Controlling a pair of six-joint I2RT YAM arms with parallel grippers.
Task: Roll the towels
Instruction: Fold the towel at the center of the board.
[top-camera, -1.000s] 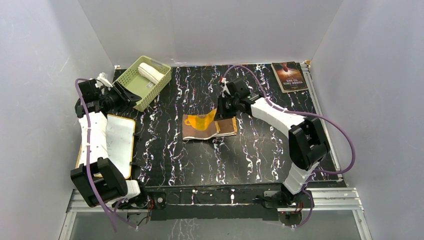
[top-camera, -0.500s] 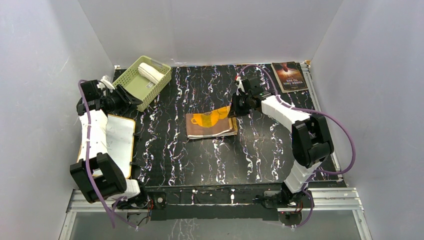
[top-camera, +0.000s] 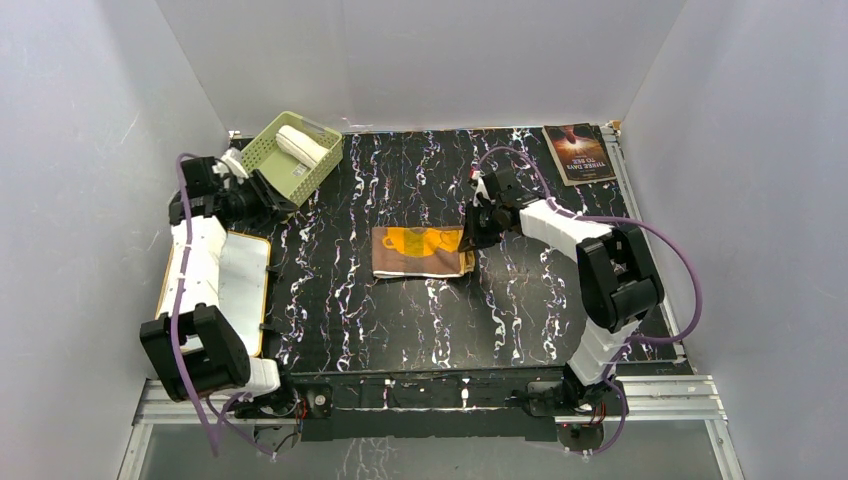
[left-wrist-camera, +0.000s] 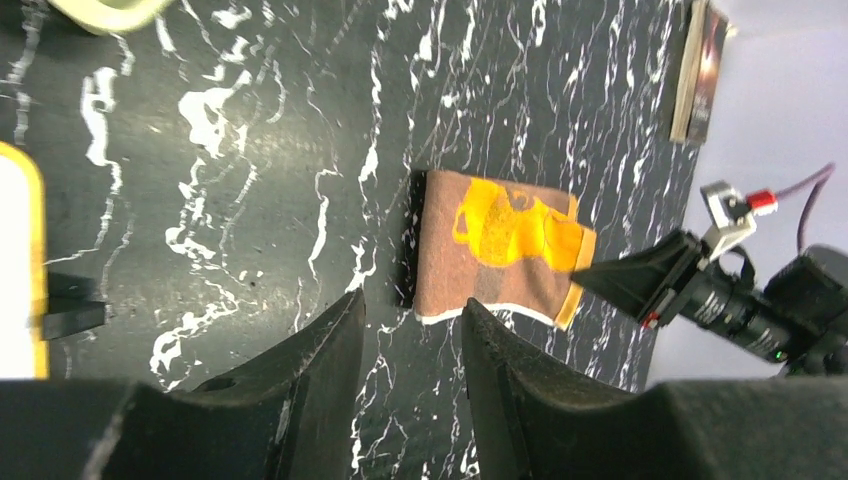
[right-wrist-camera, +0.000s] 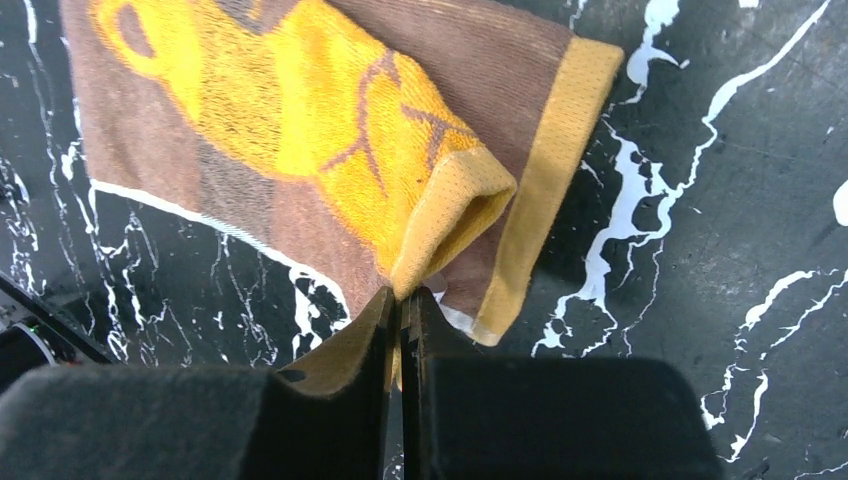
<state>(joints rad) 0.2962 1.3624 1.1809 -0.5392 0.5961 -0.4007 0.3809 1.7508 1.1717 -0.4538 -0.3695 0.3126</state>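
Right wrist: right gripper (right-wrist-camera: 400, 303) pinched shut on mustard towel (right-wrist-camera: 300, 130) corner (folded edge).
Left wrist: left gripper (left-wrist-camera: 412, 310) partly parted, empty.

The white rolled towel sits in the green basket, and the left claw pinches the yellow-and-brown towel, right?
No: the right gripper pinches the yellow-and-brown towel, as the right wrist view shows; the left gripper is open and empty. The white rolled towel does sit in the green basket.

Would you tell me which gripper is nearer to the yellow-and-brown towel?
Right. The right gripper pinches the yellow-and-brown towel at its folded edge; the left gripper hangs open well away, beside the green basket.
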